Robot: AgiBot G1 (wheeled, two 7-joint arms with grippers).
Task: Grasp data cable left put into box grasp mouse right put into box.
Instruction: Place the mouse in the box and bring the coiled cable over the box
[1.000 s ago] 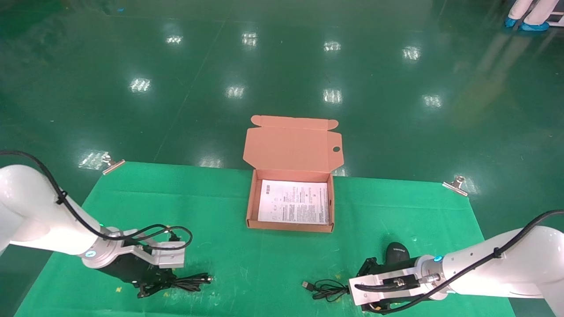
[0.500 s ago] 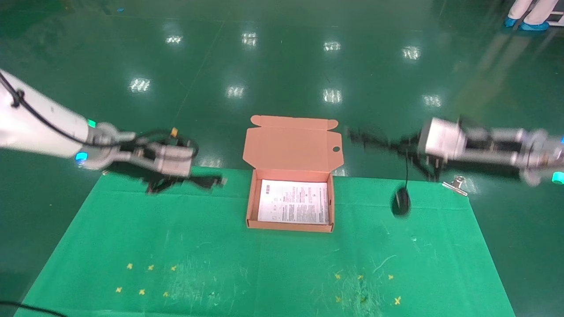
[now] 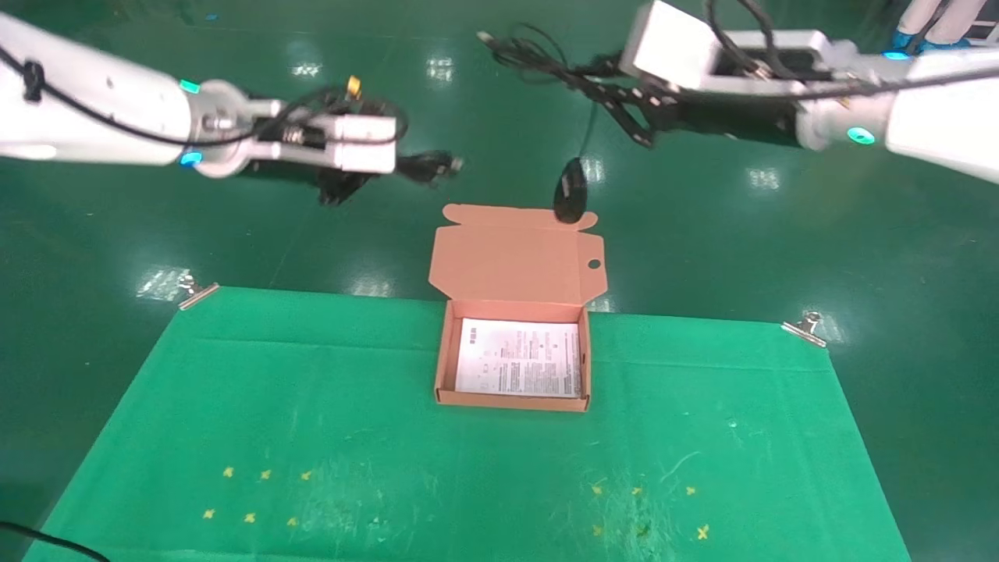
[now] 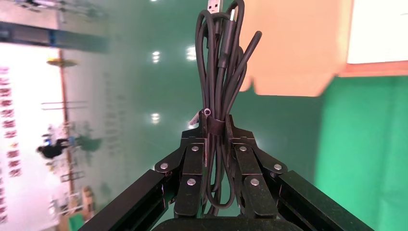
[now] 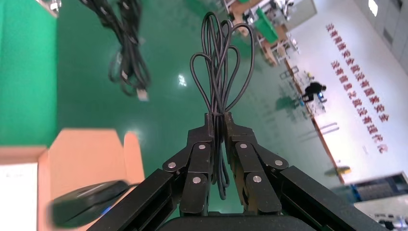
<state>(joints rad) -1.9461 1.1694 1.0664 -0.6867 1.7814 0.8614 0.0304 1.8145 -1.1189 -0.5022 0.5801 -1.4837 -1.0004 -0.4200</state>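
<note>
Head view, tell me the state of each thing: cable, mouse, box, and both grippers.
data cable: bundled, held in the air by the left gripper.
mouse: dangling by its cord above the box lid.
box: open, lid flap back, only a leaflet inside.
left gripper: shut on the cable's tied middle.
right gripper: raised, shut on the mouse's cord, not its body.

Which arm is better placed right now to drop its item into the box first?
Right, probably. The right gripper pinches the mouse's cord, and the mouse dangles over the box's lid flap. The left gripper, clamped on the data cable, sits farther off to the left.
</note>
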